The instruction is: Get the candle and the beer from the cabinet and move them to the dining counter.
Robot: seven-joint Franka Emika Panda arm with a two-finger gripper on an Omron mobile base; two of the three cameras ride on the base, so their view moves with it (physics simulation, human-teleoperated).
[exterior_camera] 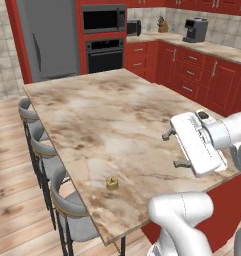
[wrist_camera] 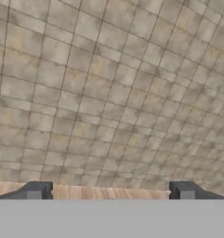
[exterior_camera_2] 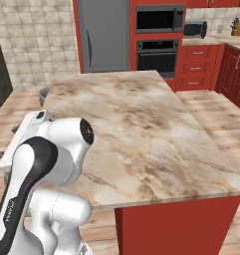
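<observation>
The candle (exterior_camera: 112,182), a small squat yellowish cylinder, stands on the dining counter (exterior_camera: 102,115) close to its near left edge. To the right of the candle and above the counter's near right part, my gripper (exterior_camera: 173,149) hangs open, turned sideways with its fingers pointing left and nothing between them. In the hand view the two fingertips (wrist_camera: 36,190) stand wide apart in front of a tiled wall and a strip of wooden floor. The right base view shows the same counter (exterior_camera_2: 141,129) past my arm. The beer and the cabinet are out of view.
Grey bar stools (exterior_camera: 37,145) line the counter's left side. A grey fridge (exterior_camera: 47,40) and a black wall oven (exterior_camera: 104,52) stand beyond its far end. Red drawer cabinets (exterior_camera: 202,75) carrying a coffee machine (exterior_camera: 194,30) run along the right.
</observation>
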